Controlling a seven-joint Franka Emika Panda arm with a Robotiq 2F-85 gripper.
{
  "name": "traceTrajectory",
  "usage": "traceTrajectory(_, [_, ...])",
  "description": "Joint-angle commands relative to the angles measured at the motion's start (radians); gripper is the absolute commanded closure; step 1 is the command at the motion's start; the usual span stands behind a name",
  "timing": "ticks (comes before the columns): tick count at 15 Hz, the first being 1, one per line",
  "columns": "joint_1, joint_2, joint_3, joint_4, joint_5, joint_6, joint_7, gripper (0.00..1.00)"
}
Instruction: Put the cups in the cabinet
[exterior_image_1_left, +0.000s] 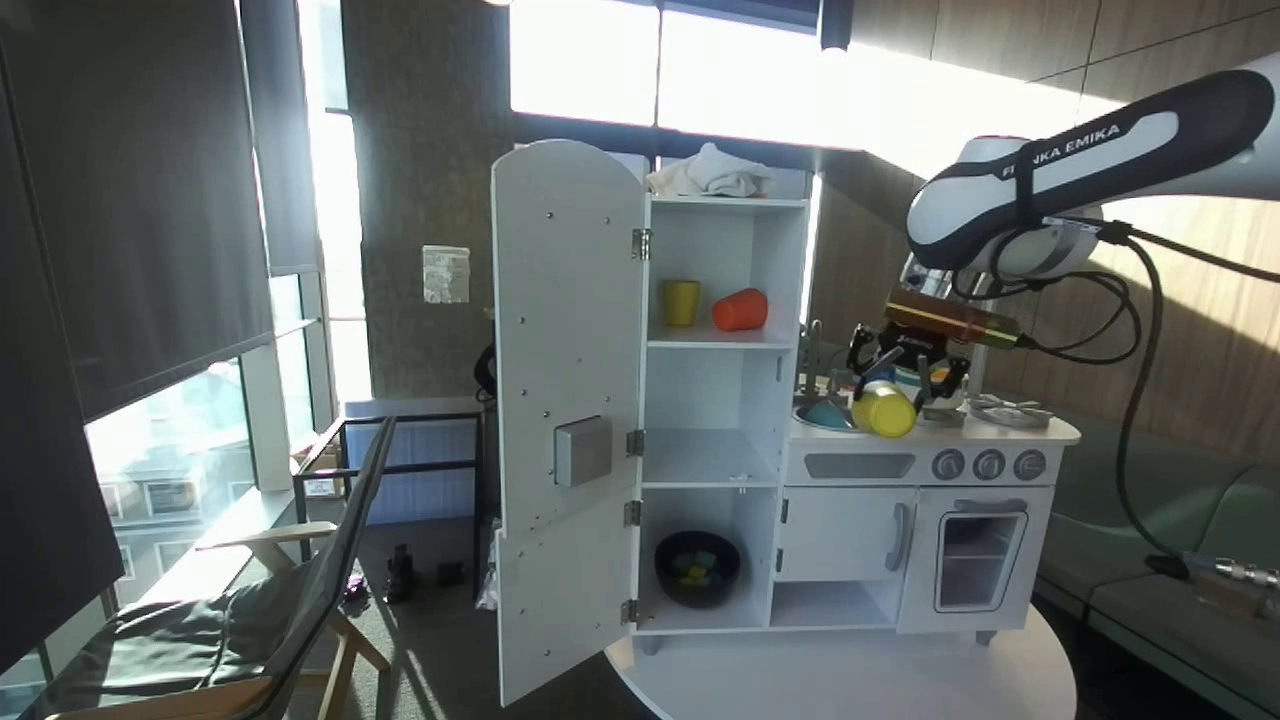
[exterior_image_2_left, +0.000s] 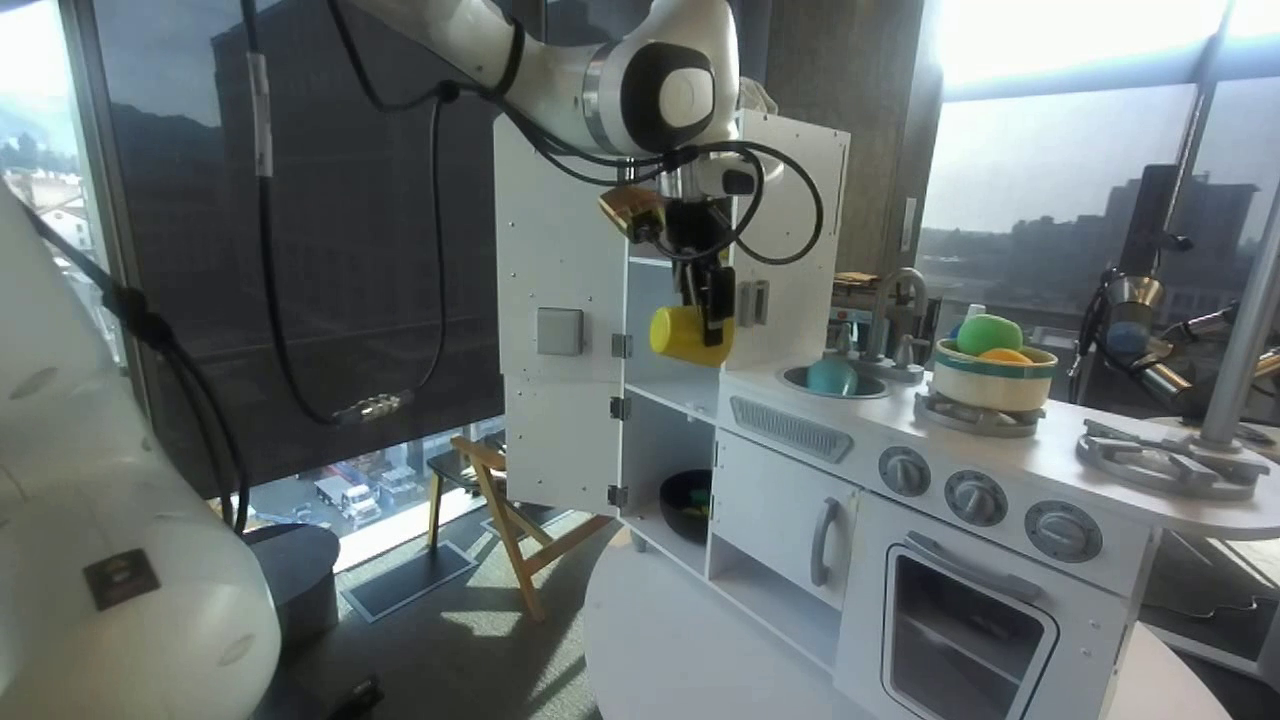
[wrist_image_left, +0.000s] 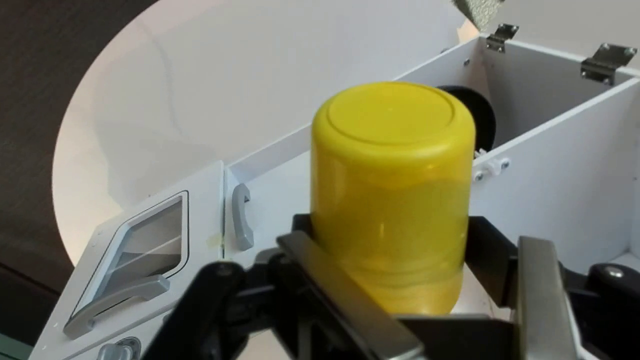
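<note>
My gripper (exterior_image_1_left: 890, 394) is shut on a yellow cup (exterior_image_1_left: 882, 412), with its fingers against the cup's outer sides, as the wrist view shows (wrist_image_left: 392, 150). The cup lies sideways in the air, above the counter by the sink in an exterior view (exterior_image_2_left: 683, 335). The tall white cabinet (exterior_image_1_left: 690, 385) stands with its door (exterior_image_1_left: 565, 330) swung wide open. On its upper shelf another yellow cup (exterior_image_1_left: 681, 303) stands upright, and an orange cup (exterior_image_1_left: 741, 310) lies tilted on its side to the right of it. The arm hides most of that shelf in an exterior view.
A dark bowl (exterior_image_1_left: 697, 568) with small blocks sits in the cabinet's bottom compartment. The white oven unit (exterior_image_2_left: 950, 560) adjoins the cabinet. On its counter are a sink (exterior_image_2_left: 870, 387) with a teal item, a faucet (exterior_image_2_left: 905, 285) and a cream pot (exterior_image_2_left: 990, 380) with toy food.
</note>
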Motion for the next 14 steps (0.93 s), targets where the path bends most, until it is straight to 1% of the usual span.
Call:
traceTrajectory(1, [0.027,-0.185,0.051,-0.157,0.018,0.04,-0.114,0.47])
traceTrajectory(3, [0.047,-0.232,0.082,-0.188,0.027,0.073,-0.147,0.47])
traceTrajectory(6, [0.085,-0.252,0.132,-0.193,0.07,0.187,-0.133,0.47])
traceTrajectory(9, [0.116,-0.202,0.199,-0.167,0.113,0.369,-0.099,0.47])
traceTrajectory(11, [0.122,-0.154,0.239,-0.14,0.123,0.506,-0.08,0.47])
traceTrajectory(14, [0.095,-0.052,0.285,-0.064,0.112,0.693,-0.025,0.47])
